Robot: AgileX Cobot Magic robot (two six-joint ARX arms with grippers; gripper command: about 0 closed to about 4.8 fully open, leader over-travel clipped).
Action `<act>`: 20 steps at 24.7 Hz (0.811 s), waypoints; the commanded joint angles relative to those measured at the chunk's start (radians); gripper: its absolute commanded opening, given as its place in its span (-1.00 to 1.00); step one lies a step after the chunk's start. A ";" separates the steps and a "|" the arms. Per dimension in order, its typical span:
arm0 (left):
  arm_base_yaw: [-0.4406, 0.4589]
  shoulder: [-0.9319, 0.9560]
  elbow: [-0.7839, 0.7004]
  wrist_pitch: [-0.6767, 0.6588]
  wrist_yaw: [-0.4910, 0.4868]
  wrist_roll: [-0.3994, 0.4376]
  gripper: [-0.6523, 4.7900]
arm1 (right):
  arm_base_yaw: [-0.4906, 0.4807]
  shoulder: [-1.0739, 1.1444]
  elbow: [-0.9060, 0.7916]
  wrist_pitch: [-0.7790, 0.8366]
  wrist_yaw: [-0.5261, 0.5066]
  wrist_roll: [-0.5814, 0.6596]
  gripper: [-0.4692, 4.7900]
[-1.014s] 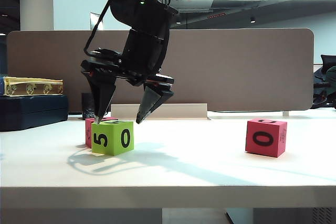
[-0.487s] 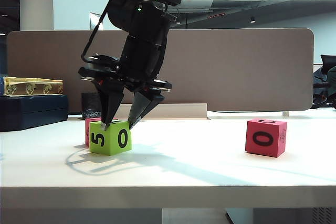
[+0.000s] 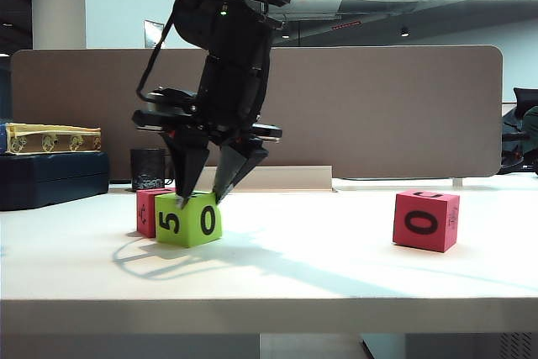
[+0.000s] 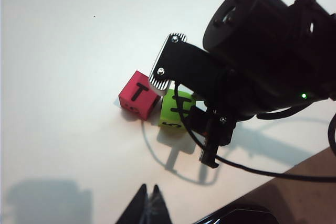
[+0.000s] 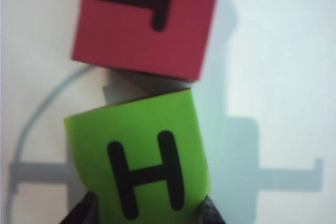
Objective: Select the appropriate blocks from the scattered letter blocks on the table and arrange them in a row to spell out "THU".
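Note:
The lime green block (image 3: 189, 219), with 5 and 0 on its sides and H on top (image 5: 142, 156), sits on the white table (image 3: 336, 266), slightly skewed. My right gripper (image 3: 202, 199) has reached across to the left side and points down. It is shut on this block, with a fingertip (image 5: 84, 211) pressed against each side. Just behind it stands a pinkish-red block (image 3: 147, 212) with T on top (image 5: 144, 22) (image 4: 138, 95). Another pinkish-red block (image 3: 426, 220) showing 0 stands far right. My left gripper (image 4: 149, 203) hangs shut and empty above bare table, short of both blocks.
A black mug (image 3: 149, 169) stands behind the blocks near the tan divider panel (image 3: 378, 107). A dark box with a yellow tray (image 3: 50, 166) sits at the back left. The right arm's body (image 4: 262, 51) looms over the green block (image 4: 176, 109).
The right gripper's jaws have closed from wide open onto the green block. The block has shifted slightly right and twisted a little. The left gripper has not moved.

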 commanded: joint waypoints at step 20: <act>0.001 -0.003 0.002 0.008 0.043 0.001 -0.78 | -0.166 -0.004 0.001 0.010 0.130 0.153 -0.17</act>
